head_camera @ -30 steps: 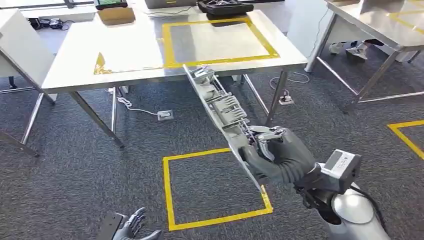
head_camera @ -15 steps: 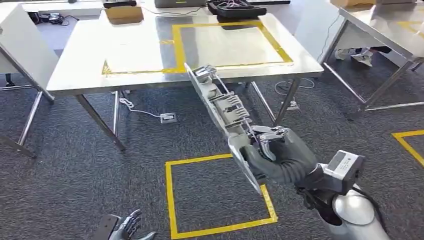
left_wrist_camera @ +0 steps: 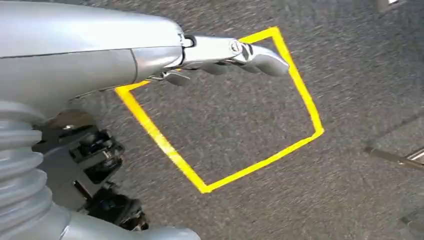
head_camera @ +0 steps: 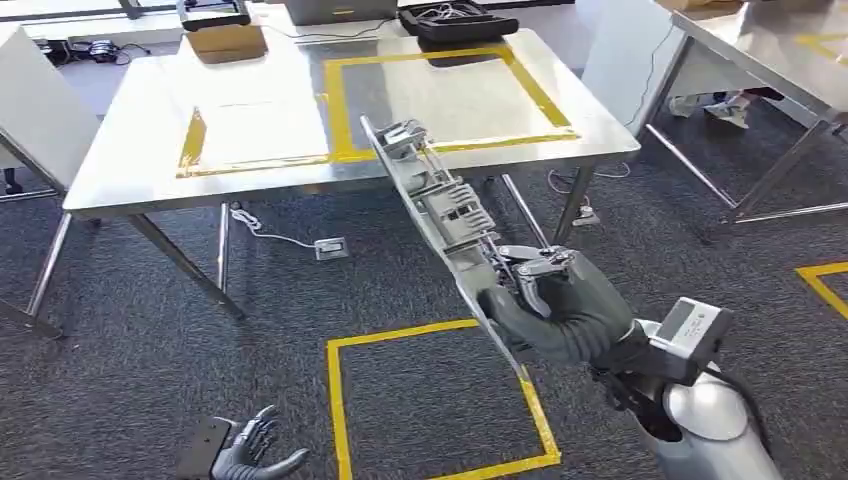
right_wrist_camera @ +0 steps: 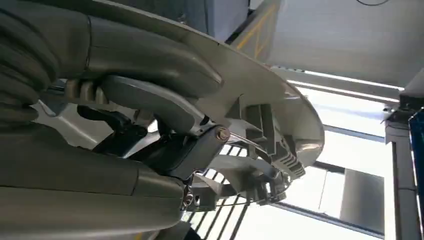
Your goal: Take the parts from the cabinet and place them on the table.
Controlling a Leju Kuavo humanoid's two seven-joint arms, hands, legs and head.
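The robot's right hand [head_camera: 560, 315] grasped one end of a long grey part [head_camera: 440, 210], held aloft and tilted toward the steel table [head_camera: 130, 150] at twelve o'clock; its left hand [head_camera: 250, 452] hung released, fingers apart, above the grey carpet [head_camera: 120, 330]. To set the part down cleanly, the far end looked best lifted over the table edge and lowered flat inside the yellow taped rectangle [head_camera: 540, 95]. A black case [head_camera: 455, 20] and a cardboard box [head_camera: 225, 40] sat along the table's far side.
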